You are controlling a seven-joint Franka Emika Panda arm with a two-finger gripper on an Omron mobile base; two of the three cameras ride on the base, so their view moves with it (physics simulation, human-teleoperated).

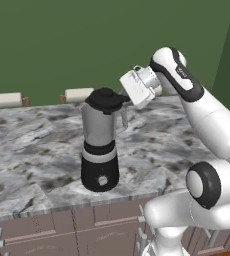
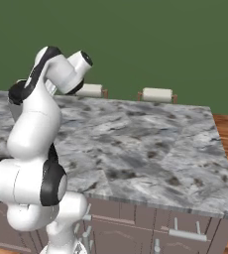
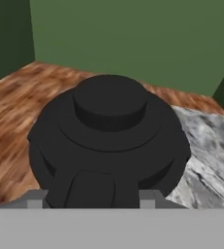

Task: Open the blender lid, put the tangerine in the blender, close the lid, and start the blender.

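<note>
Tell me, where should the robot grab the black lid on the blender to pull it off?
Best by its rim, from the side where the gripper is, beside the jar's handle. The blender lid is a wide round cap on top of the upright blender, and its edge sticks out past the jar, so fingers can catch it there. The raised knob on top would probably work from above too.

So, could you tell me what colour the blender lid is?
Black; the lid shows best in the hand view.

A glossy white arm (image 1: 212, 120) with rounded segments, black joint bands and a silver wrist ring.
</note>
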